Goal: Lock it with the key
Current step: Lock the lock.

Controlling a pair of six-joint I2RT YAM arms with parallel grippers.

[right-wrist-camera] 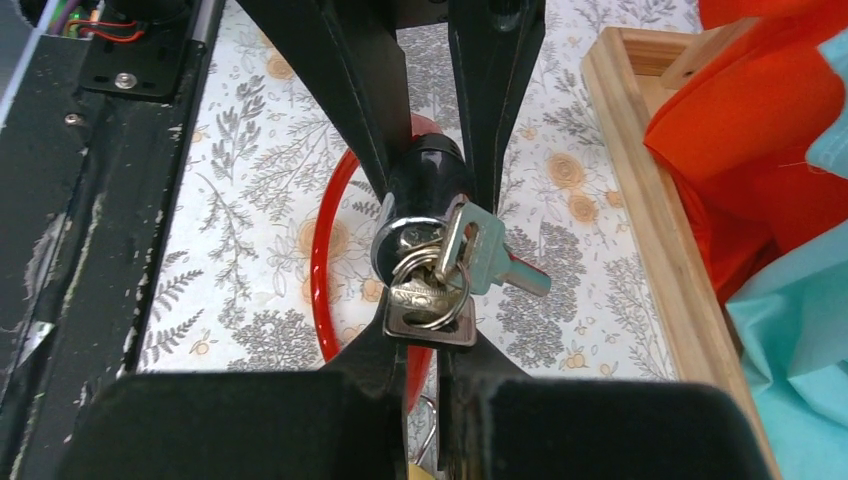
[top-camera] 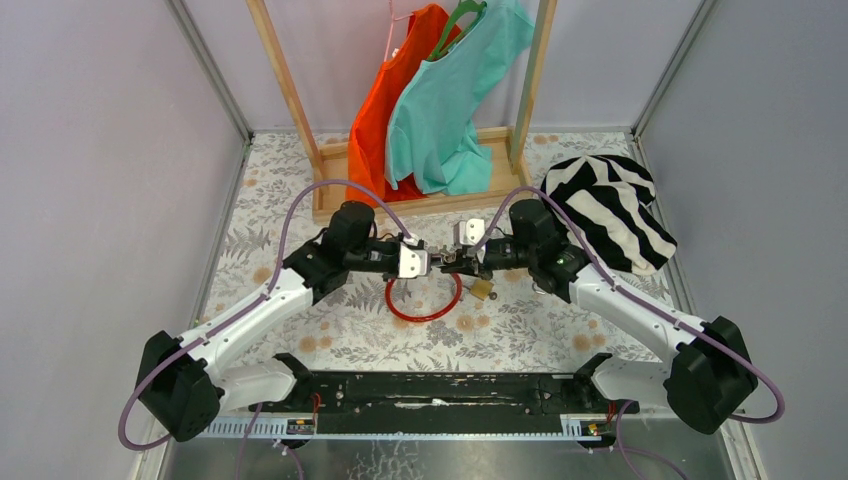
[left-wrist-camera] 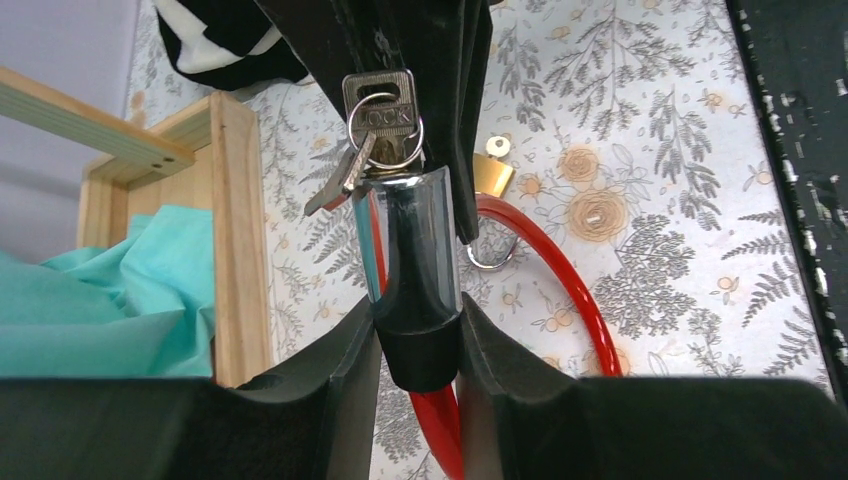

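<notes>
A red cable lock [top-camera: 425,305] loops over the floral table. Its chrome and black cylinder [left-wrist-camera: 412,270] is clamped between my left gripper's [left-wrist-camera: 418,345] fingers and held above the table. A silver key [left-wrist-camera: 380,115] sits in the cylinder's end, with a ring and a spare key hanging from it. My right gripper [right-wrist-camera: 432,345] is just behind the head of that key [right-wrist-camera: 430,315], facing the left gripper. In the top view the two grippers meet at the table's middle, left [top-camera: 418,262] and right [top-camera: 452,263].
A small brass padlock [top-camera: 481,289] lies on the table just below the right gripper. A wooden clothes rack [top-camera: 420,195] with orange and teal shirts stands behind. A black and white striped cloth [top-camera: 610,205] lies at the right back. A black rail [top-camera: 440,388] runs along the near edge.
</notes>
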